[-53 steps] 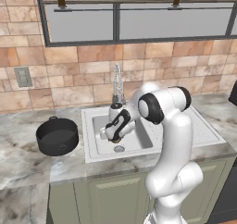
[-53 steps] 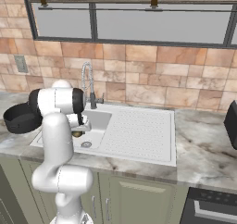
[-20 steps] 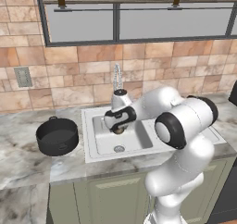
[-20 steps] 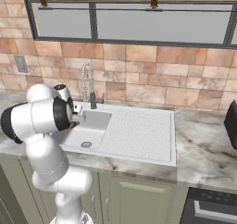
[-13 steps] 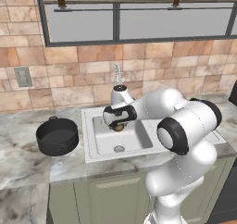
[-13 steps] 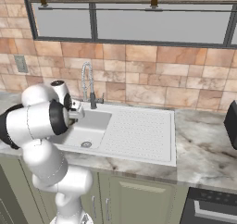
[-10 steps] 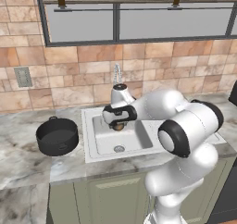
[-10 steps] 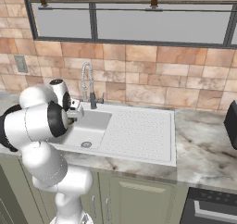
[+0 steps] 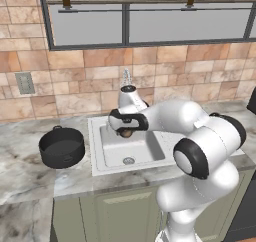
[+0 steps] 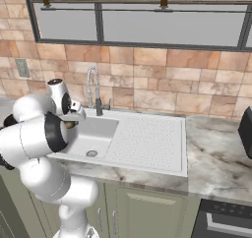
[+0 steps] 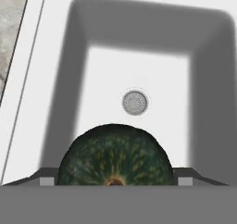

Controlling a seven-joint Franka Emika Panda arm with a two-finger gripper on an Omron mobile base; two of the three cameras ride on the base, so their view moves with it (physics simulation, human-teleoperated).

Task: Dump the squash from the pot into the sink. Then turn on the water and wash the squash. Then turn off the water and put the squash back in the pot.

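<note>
The white arm's two-finger gripper point(image 9: 126, 132) hangs above the light grey rectangular sink point(image 9: 101, 158), and between its fingers sits the small round squash point(image 11: 115, 157), dark green with yellow-orange streaks; in the hand view it fills the space between the two dark finger tips, with the round metal drain point(image 11: 135, 102) well below it, so it looks lifted clear of the basin floor. The jaws stand wide, closed on the squash across its full width — a grip, judged from how the vegetable sits flush between the tips. The wide black cooking pot point(image 9: 62, 146) with loop handles stands on the marble counter point(image 9: 30, 178) just left of the sink, apparently empty, and the tall chrome spring-neck faucet point(image 10: 92, 89) rises behind the basin with no stream visible. This looks like the return leg: squash in hand, pot waiting. The risks lie in the carry — a smooth round vegetable held by small tips could roll out if the hand tilts or swings fast, dropping back into the basin or onto the counter. The hand also sits close to the faucet, so a careless lift could clip it, and a release made too high or off-centre could bounce the squash off the pot's rim
</note>
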